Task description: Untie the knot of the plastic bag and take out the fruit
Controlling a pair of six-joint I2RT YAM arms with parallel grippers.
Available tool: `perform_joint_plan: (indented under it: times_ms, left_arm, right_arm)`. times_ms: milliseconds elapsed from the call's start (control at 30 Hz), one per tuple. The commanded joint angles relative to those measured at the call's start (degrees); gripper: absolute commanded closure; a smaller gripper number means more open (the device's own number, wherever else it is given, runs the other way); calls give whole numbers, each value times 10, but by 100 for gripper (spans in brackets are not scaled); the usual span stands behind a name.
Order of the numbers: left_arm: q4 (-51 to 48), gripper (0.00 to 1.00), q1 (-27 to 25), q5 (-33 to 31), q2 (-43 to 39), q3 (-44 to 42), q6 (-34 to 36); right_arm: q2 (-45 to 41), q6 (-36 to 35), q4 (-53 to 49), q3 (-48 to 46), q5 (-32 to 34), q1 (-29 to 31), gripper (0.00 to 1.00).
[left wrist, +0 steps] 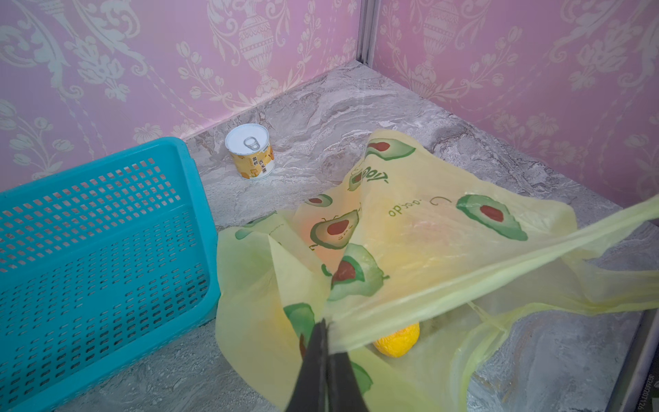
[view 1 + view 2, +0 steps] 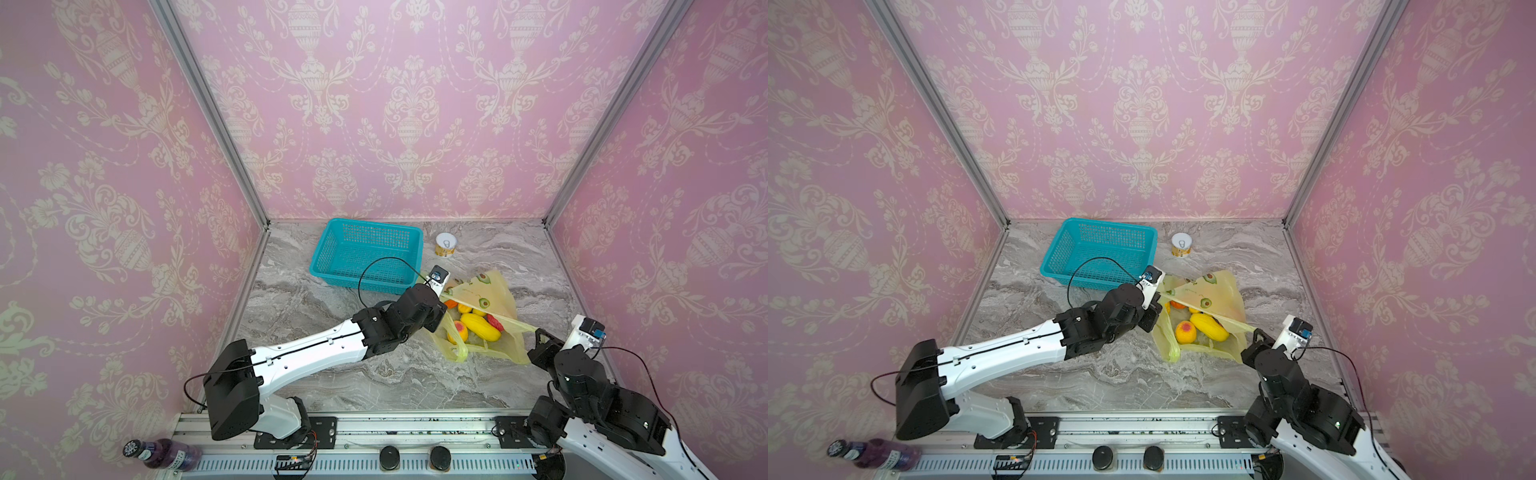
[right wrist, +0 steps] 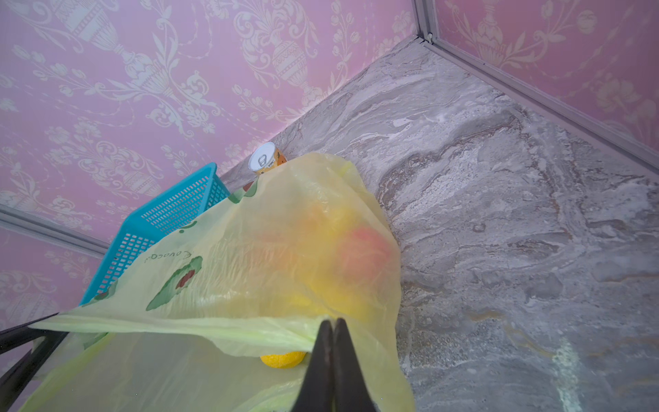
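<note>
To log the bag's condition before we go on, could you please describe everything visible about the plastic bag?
The plastic bag is thin, translucent yellow-green film printed with green avocado pictures and lettering. It lies crumpled on the marble table beside the teal basket, mouth open, a strip of its rim pulled taut between the left claw and right claw, both shut on it. Fruit shows inside; one loop handle lies slack on the table.

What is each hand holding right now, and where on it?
Both are shut on the plastic bag: left hand and right hand pinch opposite ends of its taut upper edge.
</note>
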Motion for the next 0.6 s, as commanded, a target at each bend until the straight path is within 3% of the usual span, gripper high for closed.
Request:
perform_joint_plan:
  times_ms: [0, 333, 433, 467, 533, 567]
  left_arm:
    - [-11, 100, 28, -86, -26, -17, -12]
    - [-4, 100, 39, -77, -57, -46, -16]
    - [-3, 100, 40, -61, -54, -45, -19]
    - [-4, 100, 40, -58, -52, -43, -20]
    - [-3, 100, 40, -50, -49, -41, -21]
    - [-2, 100, 40, -45, -47, -40, -21]
  right_arm:
    - [12, 64, -136, 5, 144, -8, 100]
    - [61, 88, -187, 72, 227, -8, 100]
    - [63, 55, -188, 114, 210, -8, 100]
    - [60, 23, -165, 119, 191, -8, 94]
    - [47, -84, -64, 104, 127, -8, 56]
    - [44, -138, -10, 88, 84, -8, 43]
